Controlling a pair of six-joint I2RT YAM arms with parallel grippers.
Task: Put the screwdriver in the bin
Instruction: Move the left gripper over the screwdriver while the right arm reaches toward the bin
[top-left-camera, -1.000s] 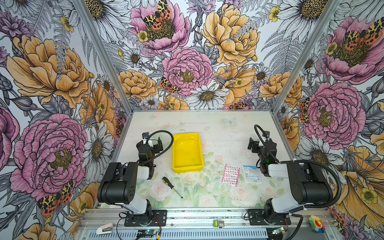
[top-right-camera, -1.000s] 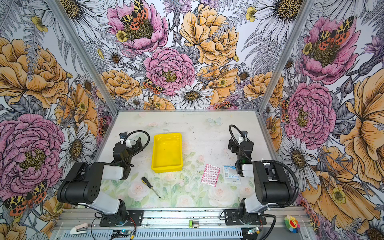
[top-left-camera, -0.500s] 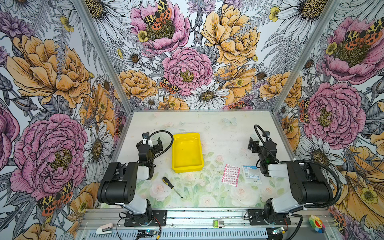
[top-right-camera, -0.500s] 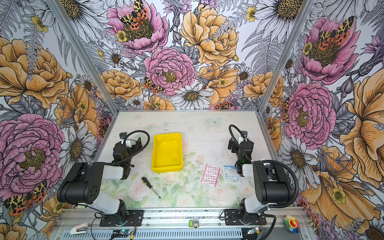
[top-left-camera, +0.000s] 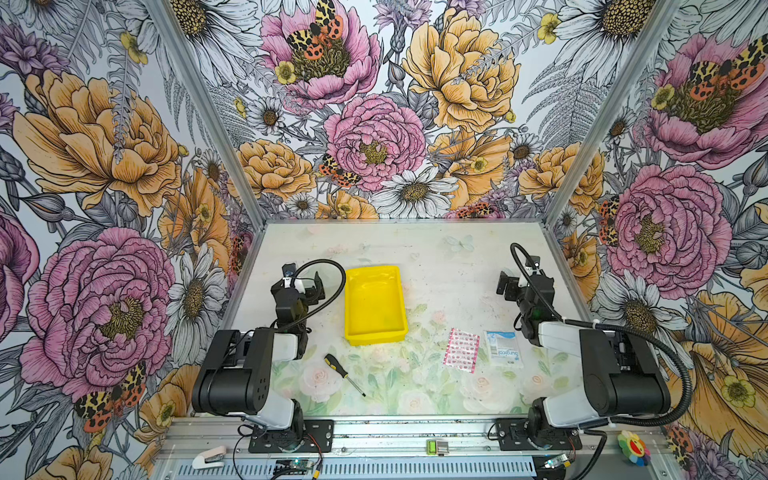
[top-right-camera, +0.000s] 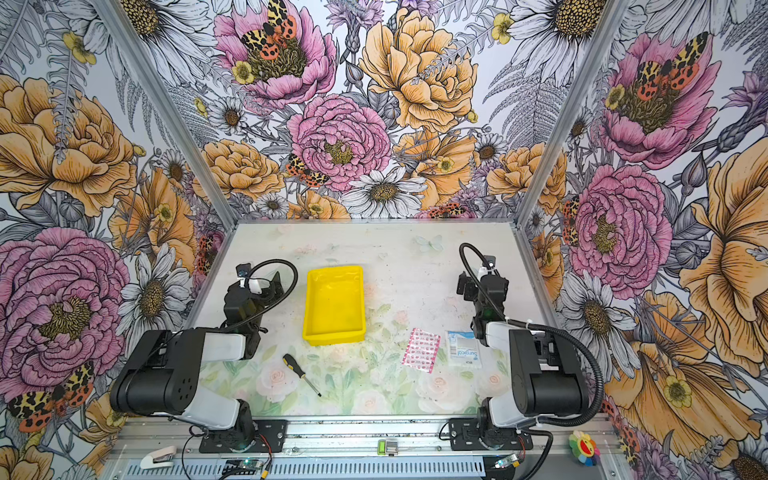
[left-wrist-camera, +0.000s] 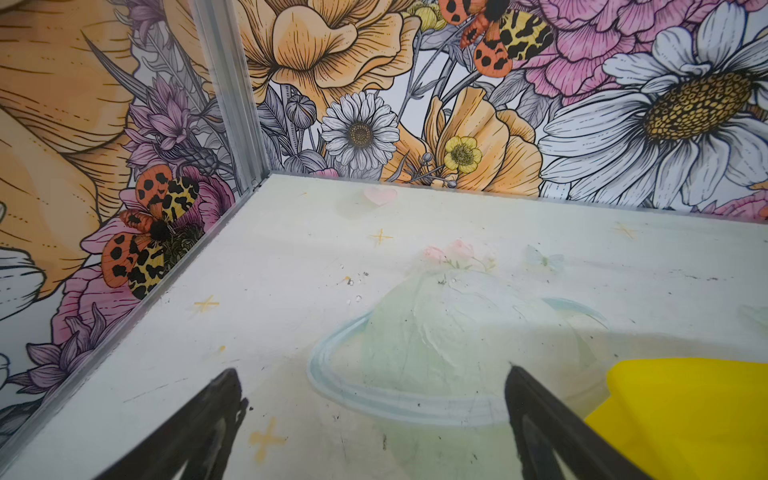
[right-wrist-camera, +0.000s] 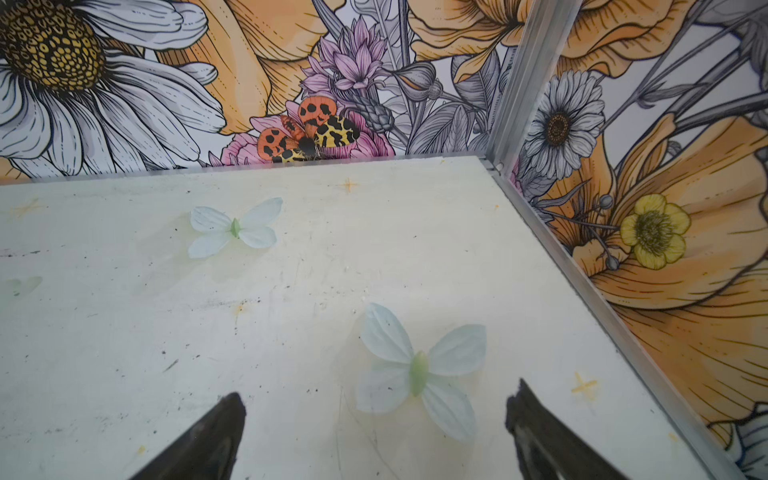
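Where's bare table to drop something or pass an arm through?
Free: far strip between the bin and the back wall; wide patch between bin and right arm; near middle between the screwdriver and the pink packet. Crowded: pink packet and white packet side by side by right arm.

Bright, even light throughout; soft faint shadows, slight wide-angle stretching at wrist-view edges.

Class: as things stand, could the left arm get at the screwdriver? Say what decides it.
Probably yes. The screwdriver lies bare on the table beside the left arm, clear of the bin, with nothing over it. The left tool is open and empty, though it would need to pull back.
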